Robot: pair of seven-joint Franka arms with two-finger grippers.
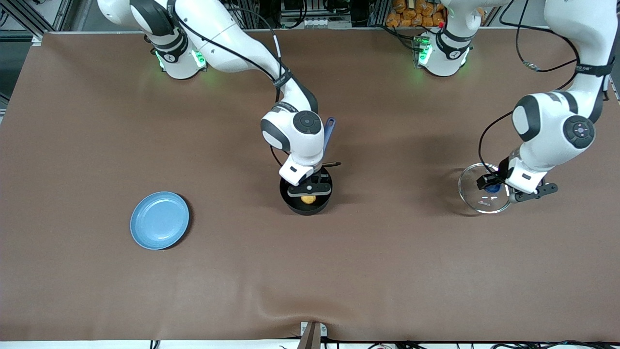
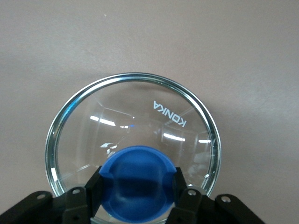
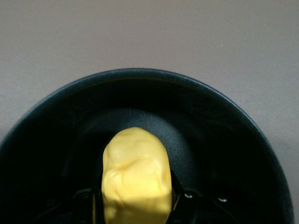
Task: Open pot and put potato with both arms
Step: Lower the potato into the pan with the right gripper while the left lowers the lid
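**Potato held in the open pot, lid gripped at the table's other end**

Now the right gripper (image 1: 308,193) is down over the mouth of the pot (image 1: 295,206), which sits near the middle of the table (image 1: 339,271) with its lid off. Its fingers are closed on the potato (image 1: 308,198), and the right wrist view shows that yellow lump (image 3: 135,175) pinched between the two fingers (image 3: 180,193), inside the pot's black wall (image 3: 224,135) and above its dark floor; whether the potato touches the floor cannot be told. The pot's blue handle (image 1: 329,130) points away from the front camera, toward the robots' bases, and is partly hidden by the right arm (image 1: 293,131).

Toward the left arm's end of the table, well apart from the pot, the left gripper (image 1: 493,187) is clamped on the blue knob (image 1: 492,188) of the glass lid (image 1: 477,201). In the left wrist view the fingers (image 2: 93,186) press on either side of the knob (image 2: 138,179), and the lid's steel rim (image 2: 131,77) rings clear glass bearing a printed brand name, with the brown table showing through. The lid looks level and low over the table, hanging clear of the surface.

A blue plate (image 1: 159,220) lies toward the right arm's end of the table, slightly nearer the front camera than the pot, with nothing on it
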